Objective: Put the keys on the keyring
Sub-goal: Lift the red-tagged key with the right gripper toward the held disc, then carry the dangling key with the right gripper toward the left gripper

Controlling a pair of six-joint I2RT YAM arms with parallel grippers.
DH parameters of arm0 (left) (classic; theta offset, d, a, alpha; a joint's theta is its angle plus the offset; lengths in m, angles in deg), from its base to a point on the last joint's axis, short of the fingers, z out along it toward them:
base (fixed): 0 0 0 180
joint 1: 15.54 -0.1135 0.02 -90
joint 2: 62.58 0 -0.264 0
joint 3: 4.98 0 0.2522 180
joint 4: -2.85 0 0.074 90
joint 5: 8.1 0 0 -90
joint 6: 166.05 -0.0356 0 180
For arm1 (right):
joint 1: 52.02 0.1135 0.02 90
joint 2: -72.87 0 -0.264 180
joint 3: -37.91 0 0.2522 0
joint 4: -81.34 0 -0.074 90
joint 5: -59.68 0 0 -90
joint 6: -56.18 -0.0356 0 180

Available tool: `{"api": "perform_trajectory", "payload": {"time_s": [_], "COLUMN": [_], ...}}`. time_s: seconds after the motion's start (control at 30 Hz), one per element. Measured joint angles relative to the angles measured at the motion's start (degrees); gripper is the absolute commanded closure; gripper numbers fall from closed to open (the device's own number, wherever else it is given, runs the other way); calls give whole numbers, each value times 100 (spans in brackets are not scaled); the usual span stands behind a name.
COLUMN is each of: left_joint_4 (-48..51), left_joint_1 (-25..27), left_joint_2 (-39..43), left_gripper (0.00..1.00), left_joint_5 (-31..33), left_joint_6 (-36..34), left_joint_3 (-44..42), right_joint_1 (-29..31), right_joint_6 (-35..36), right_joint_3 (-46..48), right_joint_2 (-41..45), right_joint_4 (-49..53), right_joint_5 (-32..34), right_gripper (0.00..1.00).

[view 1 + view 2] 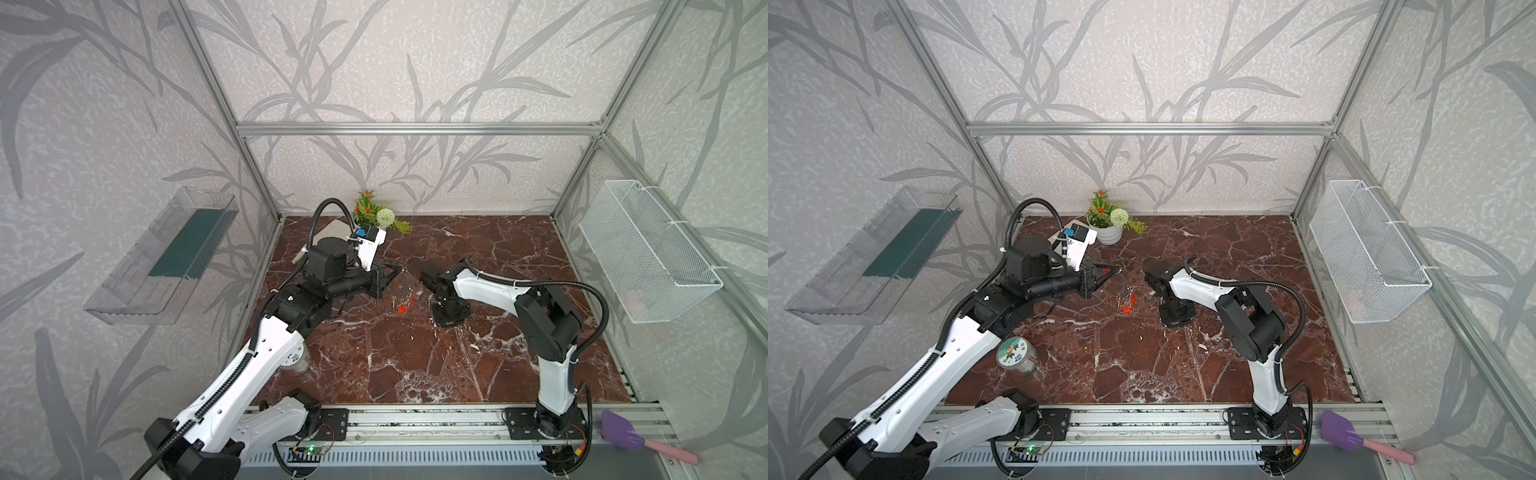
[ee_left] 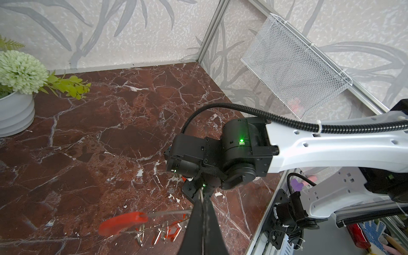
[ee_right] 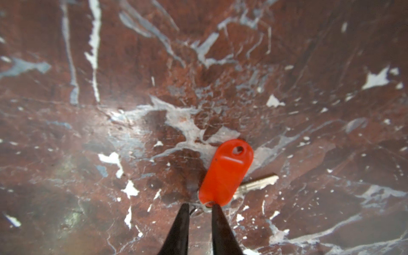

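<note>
My left gripper (image 2: pixel 201 196) is shut on the thin grey wire of the keyring (image 2: pixel 123 223), holding it above the table; its red sleeve sticks out to one side. Keys (image 2: pixel 170 230) with red tags hang from the hoop, and in both top views they dangle near the table's middle (image 1: pixel 403 307) (image 1: pixel 1128 305), just past the left gripper (image 1: pixel 400 271) (image 1: pixel 1119 270). Another key (image 3: pixel 258 183) with its red tag (image 3: pixel 226 172) lies flat on the marble. My right gripper (image 3: pixel 199 207) points down at it, its jaws a narrow gap apart around the key's small split ring (image 3: pixel 204 207).
A potted plant (image 1: pixel 374 216) and a flat white object (image 1: pixel 328 232) stand at the back left. A round tin (image 1: pixel 1016 355) sits by the left arm. A wire basket (image 1: pixel 648 249) hangs on the right wall, a clear shelf (image 1: pixel 166 257) on the left. A purple spatula (image 1: pixel 623 430) lies front right.
</note>
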Motion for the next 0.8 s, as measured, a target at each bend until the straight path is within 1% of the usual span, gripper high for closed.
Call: {"api": "perform_trajectory", "payload": {"time_s": [0.17,0.2,0.23,0.3,0.37,0.43,0.5,0.6,0.67,0.8], "left_joint_4": [0,0,0,0,0,0,0,0,0,0], "left_joint_1": [0,0,0,0,0,0,0,0,0,0], "left_joint_2": [0,0,0,0,0,0,0,0,0,0], "left_gripper": [100,100,100,100,100,100,100,100,100,100], "left_joint_5": [-2,-2,-2,-2,-2,-2,-2,-2,-2,-4], "left_joint_6": [0,0,0,0,2,0,2,2,4,4], "left_joint_3": [0,0,0,0,0,0,0,0,0,0], "right_joint_1": [-4,-7,-7,-7,-7,-7,-7,-7,-7,-11], "right_joint_6": [0,2,0,0,2,2,-2,4,-4,-4], "right_joint_3": [-2,-2,0,0,-2,0,0,0,0,0], "right_joint_2": [-9,-9,-9,-9,-11,-11,-11,-7,52,267], "right_joint_4": [4,2,2,-2,0,2,2,4,46,122], "right_joint_5": [15,15,15,15,15,28,39,46,74,149], "right_gripper": [80,79,76,76,78,85,88,95,97,98]}}
